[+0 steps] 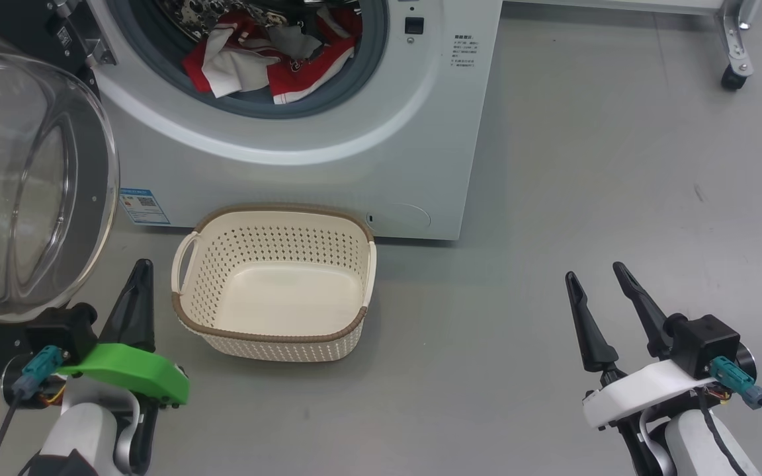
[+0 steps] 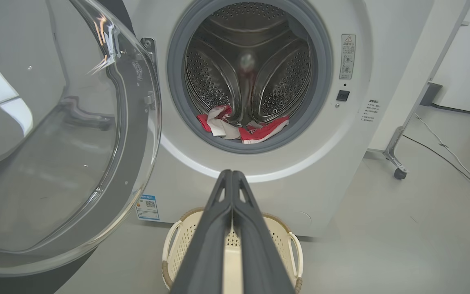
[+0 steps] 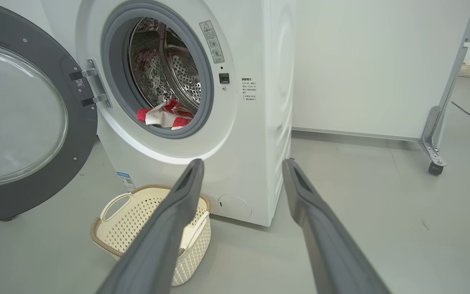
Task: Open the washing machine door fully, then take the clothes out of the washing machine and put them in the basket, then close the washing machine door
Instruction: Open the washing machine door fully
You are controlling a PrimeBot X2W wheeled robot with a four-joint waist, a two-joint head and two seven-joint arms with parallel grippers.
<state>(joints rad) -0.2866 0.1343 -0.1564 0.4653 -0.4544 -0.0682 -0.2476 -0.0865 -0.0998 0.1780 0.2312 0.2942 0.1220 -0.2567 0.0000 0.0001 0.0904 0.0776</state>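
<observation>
Lowest in the head view, at lower left, the left gripper (image 1: 141, 268) has its two dark fingers pressed together on nothing. They point up the frame, just beside the basket's left handle. At lower right the right gripper (image 1: 595, 272) stands spread wide and holds nothing, its fingers also pointing up-frame over the grey floor (image 1: 553, 165).

Between them, nearer the left one, the basket (image 1: 275, 210) sits upright on the floor with its mouth up and its long axis running left to right. Its far rim is just in front of the machine (image 1: 368, 165).

At the left edge the door (image 1: 24, 185) is swung out on its hinge, its glass bowl bulging toward frame right. At top centre the red and white clothes (image 1: 268, 59) lie heaped at the bottom of the round opening, inside the steel drum (image 2: 247, 69).
</observation>
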